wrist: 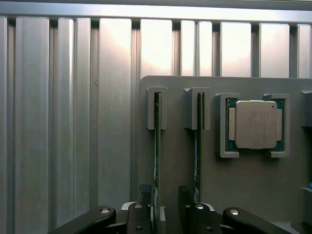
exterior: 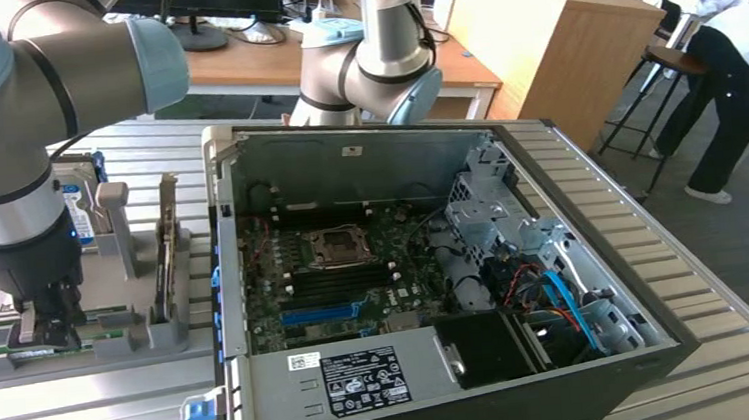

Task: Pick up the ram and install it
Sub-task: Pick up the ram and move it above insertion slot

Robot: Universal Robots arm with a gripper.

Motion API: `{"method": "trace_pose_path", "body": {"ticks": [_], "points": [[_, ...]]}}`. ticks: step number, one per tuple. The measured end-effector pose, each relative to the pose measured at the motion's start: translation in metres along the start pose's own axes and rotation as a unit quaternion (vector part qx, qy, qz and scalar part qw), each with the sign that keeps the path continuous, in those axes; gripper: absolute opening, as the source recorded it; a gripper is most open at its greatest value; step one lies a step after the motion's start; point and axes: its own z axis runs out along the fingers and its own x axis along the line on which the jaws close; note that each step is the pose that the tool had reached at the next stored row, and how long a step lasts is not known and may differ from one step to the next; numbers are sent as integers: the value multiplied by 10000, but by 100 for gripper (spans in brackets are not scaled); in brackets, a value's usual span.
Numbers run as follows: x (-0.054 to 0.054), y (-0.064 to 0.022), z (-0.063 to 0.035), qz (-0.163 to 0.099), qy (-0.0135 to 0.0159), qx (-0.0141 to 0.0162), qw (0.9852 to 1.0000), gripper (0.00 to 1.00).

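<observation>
At the exterior view's left, on the table (exterior: 363, 411), your end effector (exterior: 44, 334) stands spread over the grey holder (wrist: 243, 190), fingers (wrist: 145, 195) either side of the ram (wrist: 157, 141), which sits on edge in its slot beside a second stick (wrist: 198, 141).

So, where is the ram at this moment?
The ram stands on edge in the grey holder, at the exterior view's left beside the computer case; the open hand straddles it.
</observation>
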Motion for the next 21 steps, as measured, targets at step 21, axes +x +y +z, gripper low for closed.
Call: {"method": "trace_pose_path", "body": {"ticks": [21], "points": [[67, -7, -2, 0, 0, -2, 10000, 36]]}}
